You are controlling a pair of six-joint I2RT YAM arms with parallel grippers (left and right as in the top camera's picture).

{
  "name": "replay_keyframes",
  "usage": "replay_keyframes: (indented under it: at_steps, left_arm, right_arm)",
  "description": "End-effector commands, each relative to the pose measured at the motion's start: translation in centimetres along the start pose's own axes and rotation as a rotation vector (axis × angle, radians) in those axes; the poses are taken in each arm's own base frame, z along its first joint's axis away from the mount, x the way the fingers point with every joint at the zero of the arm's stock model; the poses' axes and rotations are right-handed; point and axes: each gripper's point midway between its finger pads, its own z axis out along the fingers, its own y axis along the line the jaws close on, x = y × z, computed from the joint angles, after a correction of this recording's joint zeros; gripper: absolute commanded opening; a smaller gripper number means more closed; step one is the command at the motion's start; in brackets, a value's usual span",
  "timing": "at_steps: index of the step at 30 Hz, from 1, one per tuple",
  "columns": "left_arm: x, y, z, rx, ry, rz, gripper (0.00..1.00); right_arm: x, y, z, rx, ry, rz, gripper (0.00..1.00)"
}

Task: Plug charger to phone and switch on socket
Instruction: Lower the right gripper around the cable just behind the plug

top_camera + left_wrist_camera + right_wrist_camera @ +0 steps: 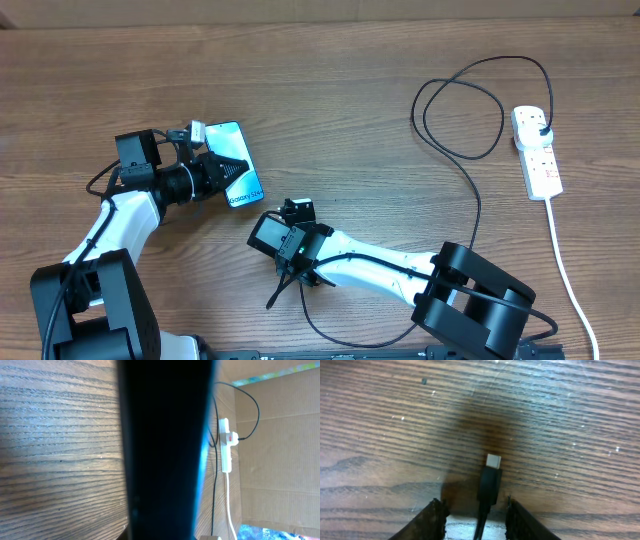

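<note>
Overhead: my left end effector (222, 165) is closed on the smartphone (228, 138), dark fingers lying over its lit blue screen, left of the middle of the bench (350, 100). The white power strip (537, 152) lies by the right edge, towards the far right corner, with the white plug of the charger cable (478, 215) in its far end. That cable loops across the bench, then runs towards the near edge. My right end effector (288, 278) points down at the bench near the middle of the near edge.

Left wrist: the smartphone (165, 450) fills the centre as a dark slab with a blue glow down one side. My own fingers are hidden. Beyond it I see the power strip (226, 450) and its white cord (229, 505).

Right wrist: the connector tip (493, 461) lies between my fingers (427, 522), which stand apart with a gap on each side of the cable, gripping nothing.
</note>
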Motion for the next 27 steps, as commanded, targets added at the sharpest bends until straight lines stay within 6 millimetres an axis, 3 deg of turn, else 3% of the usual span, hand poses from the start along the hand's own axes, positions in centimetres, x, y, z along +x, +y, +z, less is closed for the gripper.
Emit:
replay_keyframes:
  at_steps: [1, 10, 11, 12, 27]
  left_arm:
    - [-0.18, -1.16, -0.40, 0.039, -0.005, 0.019, 0.04]
    - [-0.18, -1.16, -0.40, 0.038, -0.006, 0.019, 0.04]
    - [-0.18, -1.16, -0.40, 0.038, -0.006, 0.019, 0.04]
    - [-0.18, -1.16, -0.40, 0.039, -0.005, 0.019, 0.04]
    - [-0.17, -1.17, -0.40, 0.039, -0.005, 0.018, 0.04]
  right_arm:
    - [-0.08, -0.95, 0.84, 0.040, 0.000, 0.017, 0.48]
    - [0.00, -0.90, 0.85, 0.036, 0.007, 0.018, 0.70]
    - [0.10, -0.81, 0.86, 0.031, 0.013, 0.017, 0.88]
    - [0.17, -0.64, 0.86, 0.022, 0.018, 0.018, 1.00]
    - [0.74, -0.49, 0.84, 0.011, 0.049, 0.017, 0.98]
